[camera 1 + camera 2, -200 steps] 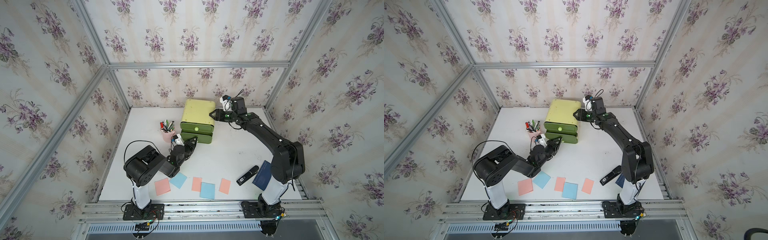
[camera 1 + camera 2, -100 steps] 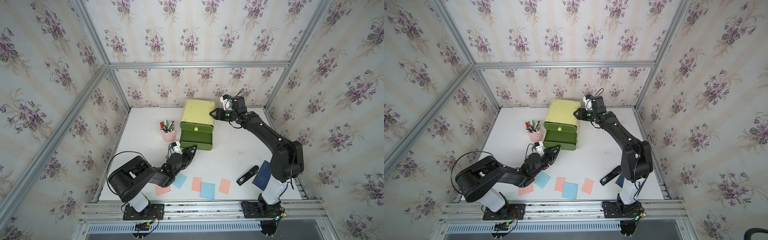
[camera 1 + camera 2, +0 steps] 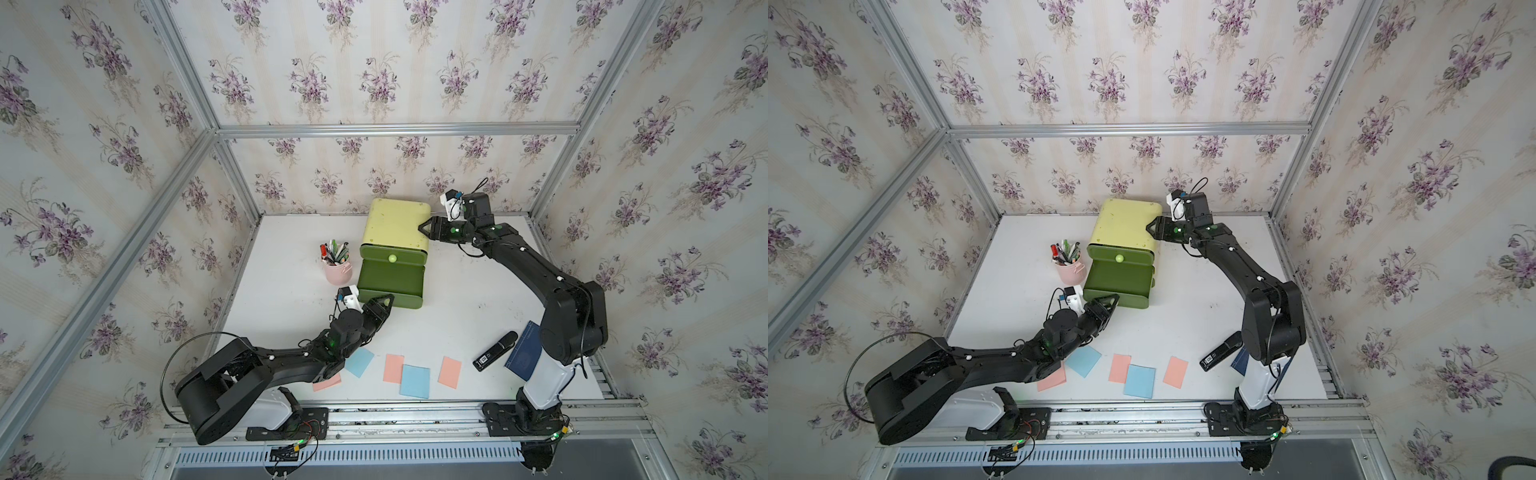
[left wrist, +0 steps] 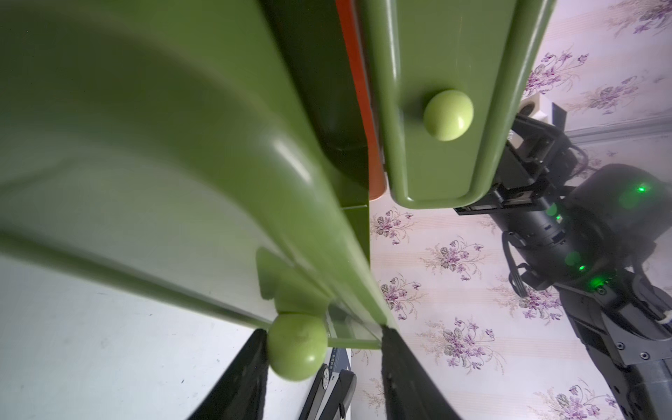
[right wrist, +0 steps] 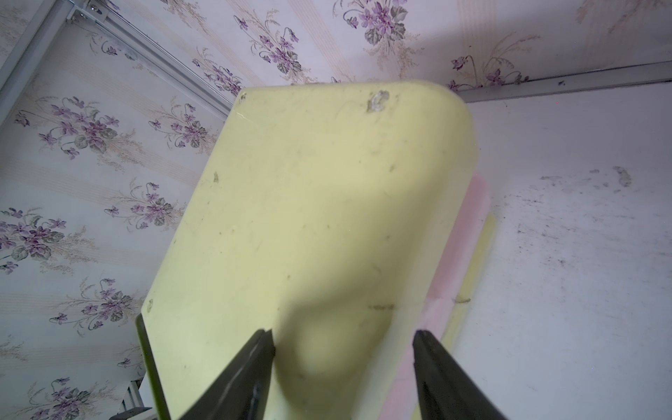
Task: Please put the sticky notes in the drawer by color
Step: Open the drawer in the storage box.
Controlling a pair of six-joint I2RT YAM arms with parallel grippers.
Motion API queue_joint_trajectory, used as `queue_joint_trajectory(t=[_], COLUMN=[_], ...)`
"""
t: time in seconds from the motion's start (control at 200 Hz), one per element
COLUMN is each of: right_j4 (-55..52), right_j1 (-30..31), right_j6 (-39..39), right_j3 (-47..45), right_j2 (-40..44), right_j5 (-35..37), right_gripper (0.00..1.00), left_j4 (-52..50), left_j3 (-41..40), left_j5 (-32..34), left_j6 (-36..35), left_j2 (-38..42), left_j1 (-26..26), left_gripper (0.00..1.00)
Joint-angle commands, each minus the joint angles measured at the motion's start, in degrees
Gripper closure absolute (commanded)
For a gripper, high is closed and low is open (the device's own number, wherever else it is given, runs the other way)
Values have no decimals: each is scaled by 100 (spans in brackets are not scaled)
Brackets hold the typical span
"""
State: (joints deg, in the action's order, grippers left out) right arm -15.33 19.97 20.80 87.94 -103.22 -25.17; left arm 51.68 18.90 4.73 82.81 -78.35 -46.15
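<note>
Pale yellow-green plastic forms the shell of the drawer chest [image 3: 394, 224], the biggest thing on the white table [image 3: 457, 299]. In both top views a dark green drawer [image 3: 390, 279] below the top one stands pulled well out; it is the middle one. The left gripper [image 3: 385, 300] sits at that drawer's front. Only the left wrist view shows us how: the gripper [image 4: 322, 338] is partly open around the drawer's round knob [image 4: 296, 349], one finger [image 4: 243, 378] touching the knob, the other clear of it, so nothing is clamped. The right gripper [image 3: 424, 227] is at the chest's right top edge. The right wrist view shows its jaws well apart over the shell [image 5: 309, 218], holding nothing, and whether the tips press on the plastic we cannot tell.

The top views alone show us the rest. A dark blue book [image 3: 524, 351] lies well in front of the chest to the right, partly behind the right arm, a black labelled device [image 3: 495, 351] beside it. A pink pen cup [image 3: 337, 272] stands just left of the chest. Five sticky notes [image 3: 414, 381], three salmon pink and two light blue, lie flat in a loose row well in front of the chest, one pink partly under the left arm. The left wrist view adds an orange-red strip [image 4: 358, 91] beside the upper drawer's front.
</note>
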Motion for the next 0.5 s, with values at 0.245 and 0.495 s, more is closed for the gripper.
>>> queue_joint_trajectory(t=[0.245,0.495], right_j4=[-162,-189], right_j1=[7,-2], right_j6=[-32,-59], right_j3=[87,75], right_j2=[131,253], right_j5=[-32,-5], right_gripper=[34,34], left_j4=[-1039,-2111], left_j3=[37,-70], left_j5=[11,-14], left_j6=[-356,-401], left_j2=[649,1364], left_j1=[-17,-7], left_gripper=[22,2])
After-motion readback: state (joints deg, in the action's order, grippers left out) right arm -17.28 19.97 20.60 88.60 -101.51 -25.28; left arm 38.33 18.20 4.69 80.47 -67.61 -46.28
